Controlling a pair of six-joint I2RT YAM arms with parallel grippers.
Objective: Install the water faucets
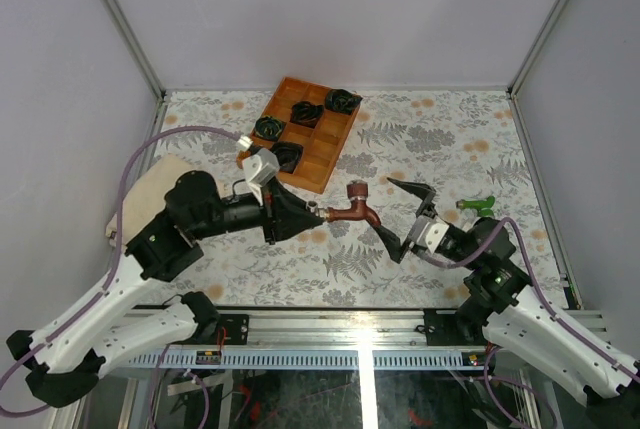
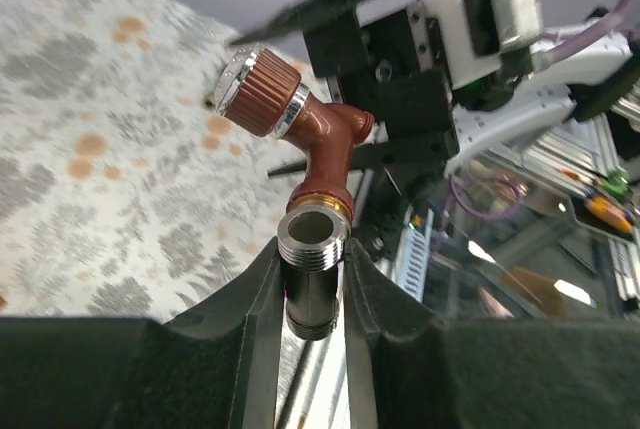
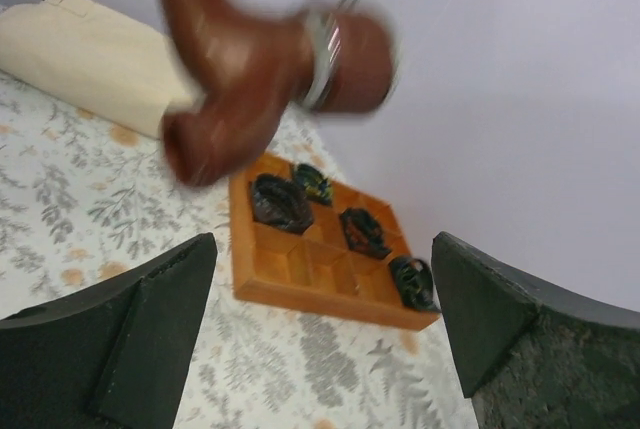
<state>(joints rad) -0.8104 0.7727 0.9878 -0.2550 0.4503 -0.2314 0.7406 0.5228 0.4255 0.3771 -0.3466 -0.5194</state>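
Two hands meet over the middle of the table (image 1: pixel 440 139); the left hand (image 1: pixel 310 212) is clamped on the silvery threaded end of the red-brown faucet (image 1: pixel 352 207), holding it level above the surface; the right hand (image 1: pixel 405 217) sits just beside the faucet's far end, jaws spread wide, holding nothing; the green faucet (image 1: pixel 478 206) lies on the table near the right edge; a wooden tray (image 1: pixel 322 154) of black-and-green coils (image 1: pixel 305 112) sits behind.
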